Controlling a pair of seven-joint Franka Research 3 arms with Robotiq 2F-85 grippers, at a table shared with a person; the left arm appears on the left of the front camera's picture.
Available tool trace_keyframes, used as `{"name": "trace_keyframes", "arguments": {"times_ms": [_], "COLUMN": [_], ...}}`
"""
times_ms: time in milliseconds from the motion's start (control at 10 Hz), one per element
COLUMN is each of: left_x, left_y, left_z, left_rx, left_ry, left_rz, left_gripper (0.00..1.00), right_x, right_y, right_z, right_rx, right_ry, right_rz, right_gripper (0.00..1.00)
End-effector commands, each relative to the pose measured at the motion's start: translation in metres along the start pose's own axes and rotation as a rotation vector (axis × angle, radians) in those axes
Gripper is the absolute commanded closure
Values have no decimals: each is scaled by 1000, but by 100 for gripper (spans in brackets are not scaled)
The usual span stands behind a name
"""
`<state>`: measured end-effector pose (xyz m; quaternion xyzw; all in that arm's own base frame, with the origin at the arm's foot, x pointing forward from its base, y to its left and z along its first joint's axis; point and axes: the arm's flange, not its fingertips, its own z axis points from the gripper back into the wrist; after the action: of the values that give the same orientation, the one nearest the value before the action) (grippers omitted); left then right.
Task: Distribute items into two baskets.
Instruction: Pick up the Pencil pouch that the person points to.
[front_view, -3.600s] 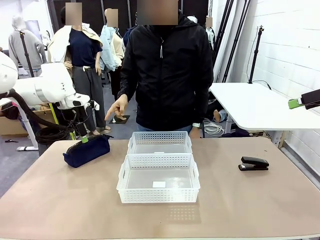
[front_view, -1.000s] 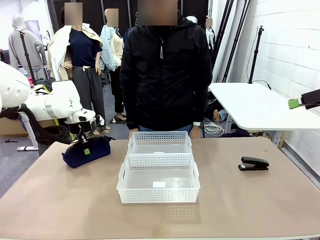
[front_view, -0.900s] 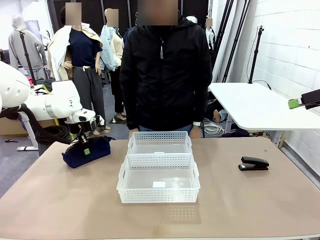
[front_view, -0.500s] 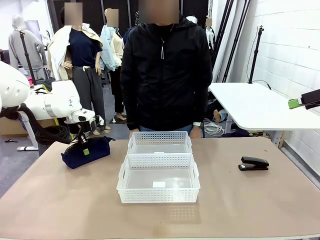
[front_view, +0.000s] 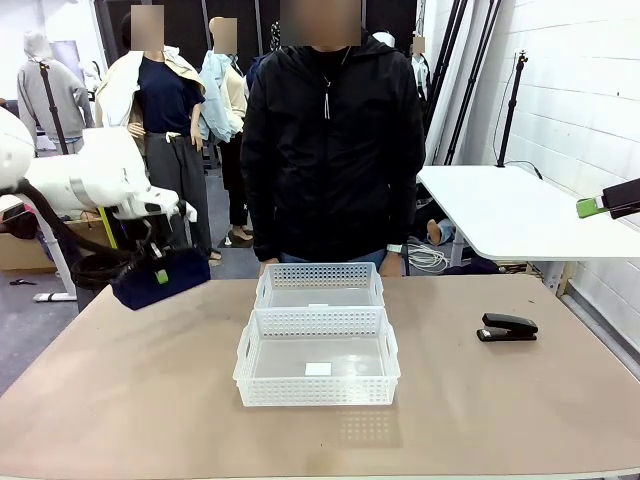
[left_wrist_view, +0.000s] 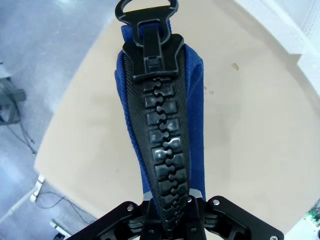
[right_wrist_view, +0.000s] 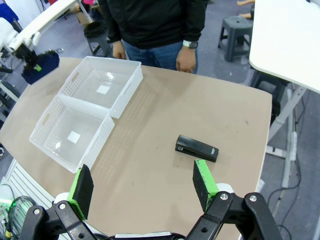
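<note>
The left gripper (front_view: 160, 272) is clamping the blue pouch (front_view: 135, 290), holding it clear of the table (front_view: 120, 400) at middle left. The near basket (front_view: 317, 385) and far basket (front_view: 320, 272) are sitting together at centre, with the stapler (front_view: 507, 327) lying at right. The right gripper (right_wrist_view: 142, 180) is gaping wide.

Two baskets (front_view: 318, 355) stand touching in the middle of the tabletop (front_view: 120, 400), both open from above. Left of them the top is free; the pouch (front_view: 185, 270) hangs in the left pincer (front_view: 160, 275) over the far left corner. Right, only the stapler (front_view: 507, 327) lies in the way. A person (front_view: 330, 150) close behind them blocks the far edge.
</note>
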<state>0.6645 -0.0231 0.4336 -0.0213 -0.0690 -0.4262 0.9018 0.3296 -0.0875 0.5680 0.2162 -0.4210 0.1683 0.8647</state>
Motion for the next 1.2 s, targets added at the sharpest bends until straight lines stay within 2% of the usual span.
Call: {"name": "trace_keyframes", "arguments": {"times_ms": [0,400,600,900,1100], "left_x": [-25,-99,-131,-153,-159], "left_y": [-6,4,-5,-15,-20], "left_z": [53,147,178,198,196], "left_rx": [69,151,115,7,-10], "left_ry": [-8,-54,-73,-14,-4], "left_rz": [94,231,265,239,226], "left_gripper": [100,100,100,100,100], "right_x": [0,0,0,0,0], "right_y": [0,0,0,0,0], "right_z": [-1,-1,-1,-1,-1], "right_rx": [10,10,10,10,10], "right_ry": [0,0,0,0,0], "right_rz": [-3,-3,-3,-3,-3], "right_gripper": [0,0,0,0,0]}}
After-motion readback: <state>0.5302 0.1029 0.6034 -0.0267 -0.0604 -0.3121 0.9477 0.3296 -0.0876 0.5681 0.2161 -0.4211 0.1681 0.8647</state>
